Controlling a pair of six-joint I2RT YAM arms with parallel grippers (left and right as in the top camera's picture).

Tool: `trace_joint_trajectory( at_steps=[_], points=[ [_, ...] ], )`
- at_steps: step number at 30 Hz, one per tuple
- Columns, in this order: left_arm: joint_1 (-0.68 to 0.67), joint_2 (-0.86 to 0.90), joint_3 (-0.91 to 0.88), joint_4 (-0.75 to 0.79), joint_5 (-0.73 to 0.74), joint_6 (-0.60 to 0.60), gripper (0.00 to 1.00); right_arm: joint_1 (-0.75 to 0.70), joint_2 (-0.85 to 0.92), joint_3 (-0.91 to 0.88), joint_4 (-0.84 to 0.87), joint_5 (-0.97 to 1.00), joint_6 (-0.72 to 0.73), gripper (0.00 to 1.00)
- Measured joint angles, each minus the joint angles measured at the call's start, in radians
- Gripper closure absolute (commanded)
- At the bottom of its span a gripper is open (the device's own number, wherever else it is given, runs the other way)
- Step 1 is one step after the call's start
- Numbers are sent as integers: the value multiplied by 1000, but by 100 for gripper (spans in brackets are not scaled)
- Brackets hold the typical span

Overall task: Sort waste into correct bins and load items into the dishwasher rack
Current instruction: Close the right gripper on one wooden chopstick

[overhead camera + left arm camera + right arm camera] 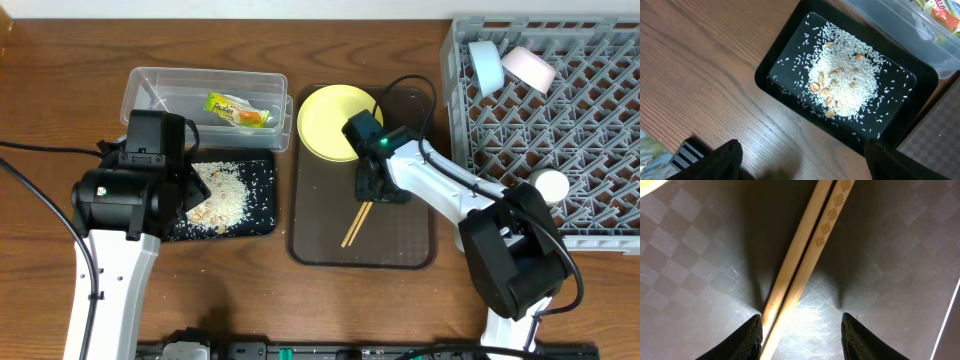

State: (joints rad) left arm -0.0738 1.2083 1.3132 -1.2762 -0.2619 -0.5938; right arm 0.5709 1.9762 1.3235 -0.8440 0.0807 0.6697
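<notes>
The green-and-yellow snack wrapper [240, 110] lies in the clear tub [150, 85]. The rice scraps [222, 197] lie heaped in the black tray [266, 226]. My left gripper [186, 186] hovers over that tray's left end; in the left wrist view it [805, 165] is open and empty, with the rice [845, 80] ahead. My right gripper [380, 186] is low over the chopsticks [355, 225]. In the right wrist view it [802, 340] is open and the chopsticks [805, 255] run between its fingers, against the left one. The yellow plate [335, 120] lies beside it.
The chopsticks and plate lie on a dark brown serving tray [400, 240]. The grey rack [600, 120] at the right holds the light blue bowl [487, 65], the white bowl [528, 68] and the white cup [550, 185]. The right arm's cable loops above the tray.
</notes>
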Motion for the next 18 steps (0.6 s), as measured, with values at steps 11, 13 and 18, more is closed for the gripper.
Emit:
trace_joint_trajectory(
  at_steps=[11, 13, 18],
  points=[
    [0, 0, 0, 0, 0, 0, 19, 0, 0, -10, -20, 0, 5, 53],
    [0, 0, 0, 0, 0, 0, 19, 0, 0, -11, -36, -1, 12, 53],
    [0, 0, 0, 0, 0, 0, 19, 0, 0, -19, -40, -2, 24, 53]
  ],
)
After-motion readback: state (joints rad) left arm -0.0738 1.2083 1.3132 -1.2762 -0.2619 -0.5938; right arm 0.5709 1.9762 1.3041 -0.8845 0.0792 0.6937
